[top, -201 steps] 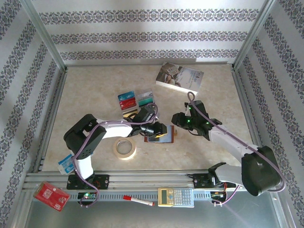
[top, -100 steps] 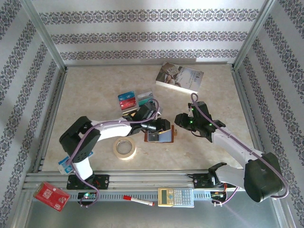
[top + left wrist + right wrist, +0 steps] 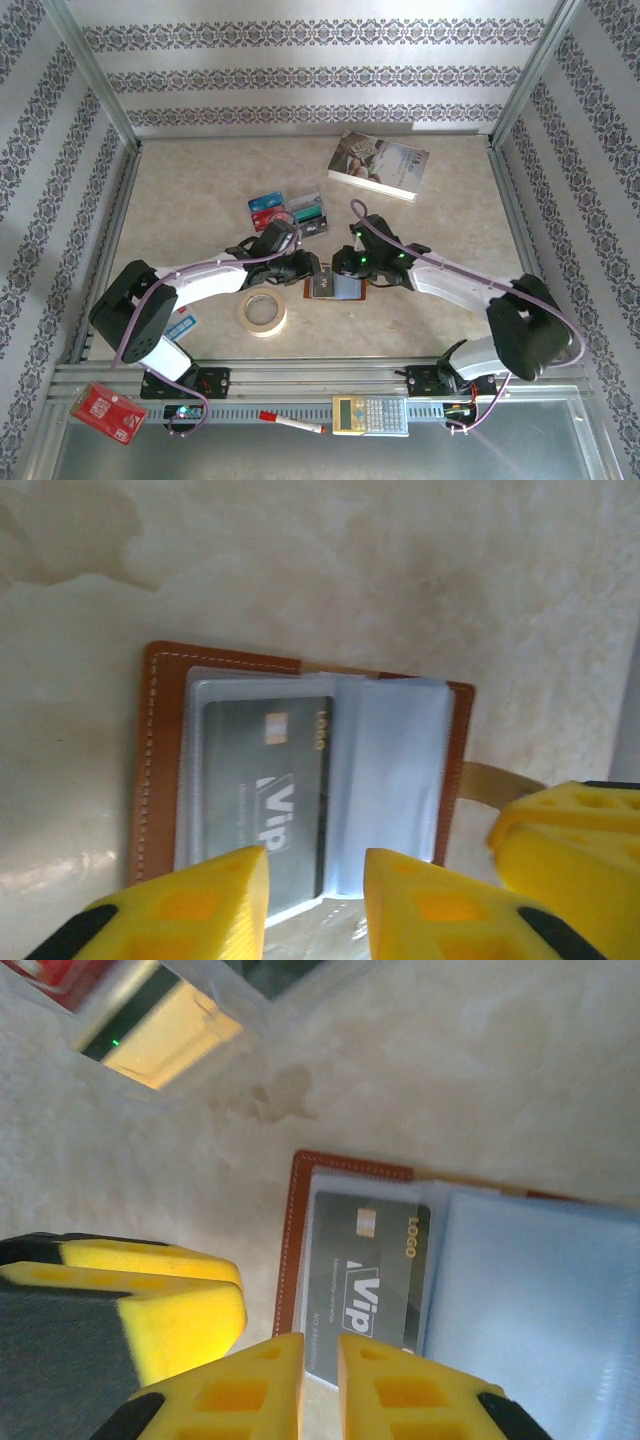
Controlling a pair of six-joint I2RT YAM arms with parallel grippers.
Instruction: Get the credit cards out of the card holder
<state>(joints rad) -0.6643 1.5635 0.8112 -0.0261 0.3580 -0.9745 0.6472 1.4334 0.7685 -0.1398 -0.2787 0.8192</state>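
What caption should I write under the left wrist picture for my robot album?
Left gripper poised open over the brown card holder, a grey VIP card tucked in its clear sleeve.

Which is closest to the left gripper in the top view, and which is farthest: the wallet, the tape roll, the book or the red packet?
Starting from the left gripper:
1. Wallet, right beside it, mid-table.
2. Tape roll, a little nearer the arm bases, to its left.
3. Book, by the far edge, to the right.
4. Red packet, at the near left corner.
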